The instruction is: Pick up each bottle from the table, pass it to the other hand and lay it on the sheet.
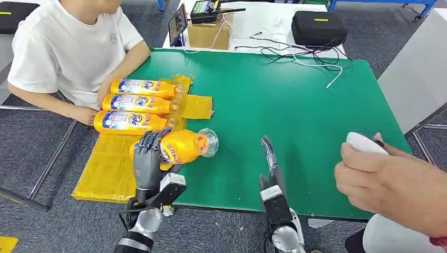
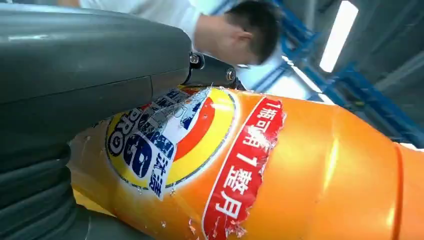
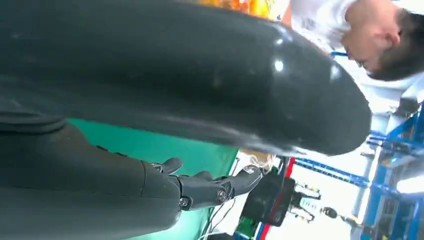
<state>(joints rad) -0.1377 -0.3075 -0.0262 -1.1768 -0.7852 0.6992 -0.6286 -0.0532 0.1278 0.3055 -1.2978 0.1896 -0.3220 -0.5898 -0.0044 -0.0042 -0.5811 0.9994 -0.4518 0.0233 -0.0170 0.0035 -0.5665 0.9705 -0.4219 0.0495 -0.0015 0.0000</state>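
A: Holding it round the belly, is it? Where is the bottle just now?

B: Yes. The left hand (image 1: 148,158) has its fingers wrapped round the orange bottle (image 1: 182,146), which is held sideways in the air above the near right edge of the yellow sheet (image 1: 108,167), its clear cap end pointing right over the green table (image 1: 295,105). Three more bottles (image 1: 138,104) lie side by side on the sheet, just beyond it

A: And the right hand?

B: The right hand (image 1: 270,163) hovers over the table to the right of the bottle, apart from it, fingers stretched out and holding nothing

A: How do you reckon it handles?

B: I judge it a thin plastic bottle, smooth and glossy, so likely slippery. The left wrist view shows a torn, peeling label (image 2: 165,142), which may give a little more grip than the bare plastic. Whether it is full or light I cannot tell

A: Best place to hold?

B: Around the wide middle, as now. The neck looks too narrow and rounded to trust. Laid down, it may roll, being round

A: Anyone close by?

B: A person in a white shirt (image 1: 68,47) sits at the far left with a hand by the three bottles, and another person's hand (image 1: 390,179) holds something white at the near right
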